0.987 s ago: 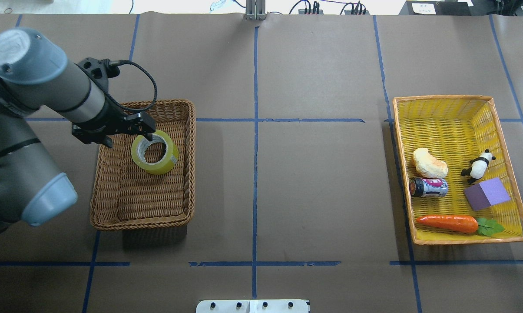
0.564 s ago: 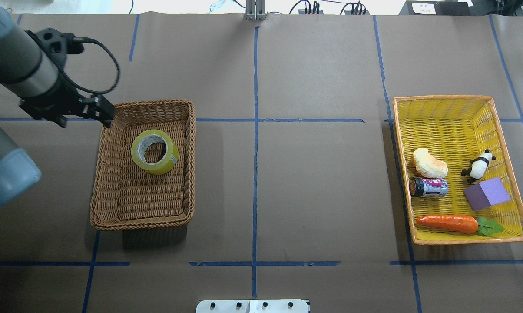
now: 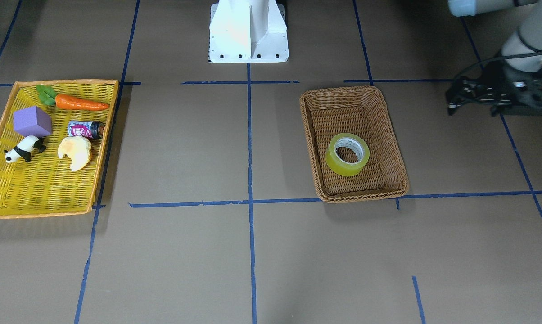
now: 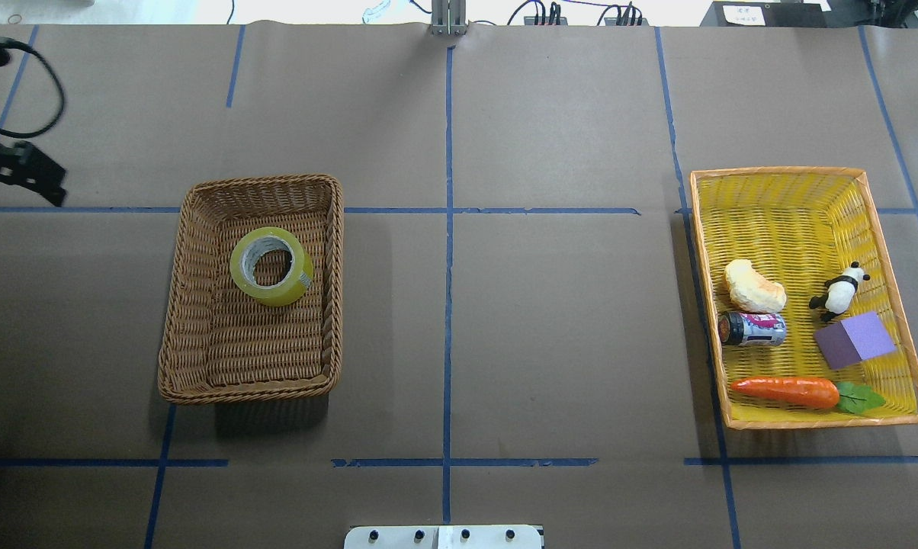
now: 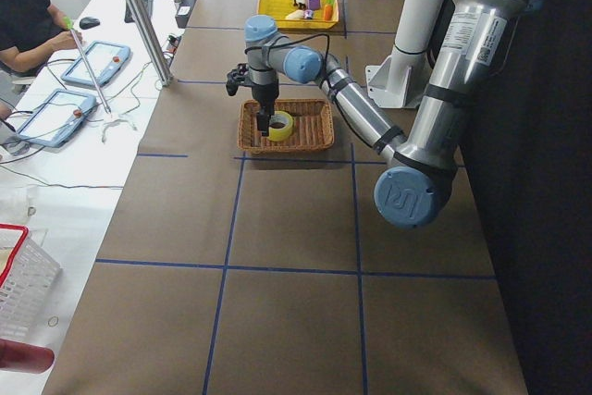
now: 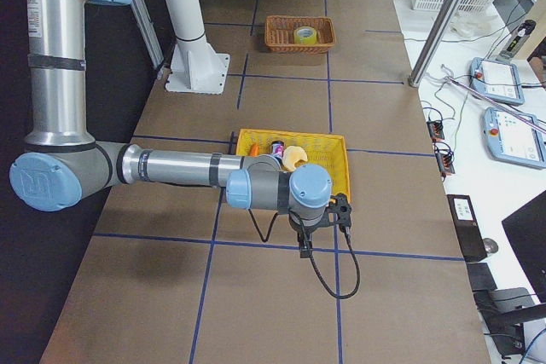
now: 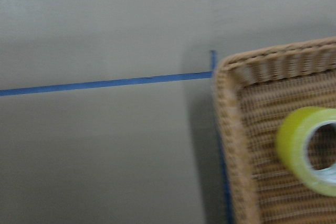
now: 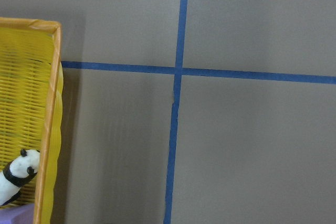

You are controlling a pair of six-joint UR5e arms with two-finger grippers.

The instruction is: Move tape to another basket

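Note:
The yellow-green tape (image 4: 271,267) lies flat in the far half of the brown wicker basket (image 4: 250,395), hole up. It also shows in the front view (image 3: 347,154) and at the right edge of the left wrist view (image 7: 307,150). My left gripper (image 4: 43,187) is at the overhead view's left edge, well apart from the basket, over bare table. In the front view (image 3: 450,100) its fingers look spread, and it holds nothing. My right gripper (image 6: 320,240) shows only in the right side view, beside the yellow tray. It is open.
A flat yellow tray basket with an orange rim (image 4: 810,174) stands at the right. It holds a carrot (image 4: 787,391), a purple block (image 4: 855,340), a can (image 4: 752,329), a panda figure (image 4: 840,291) and a bread piece (image 4: 754,286). Blue tape lines cross the brown table.
My left gripper has let go of the tape's rim and pulled back to the left, out of the basket, to the view's edge. The tape stays in the wicker basket.

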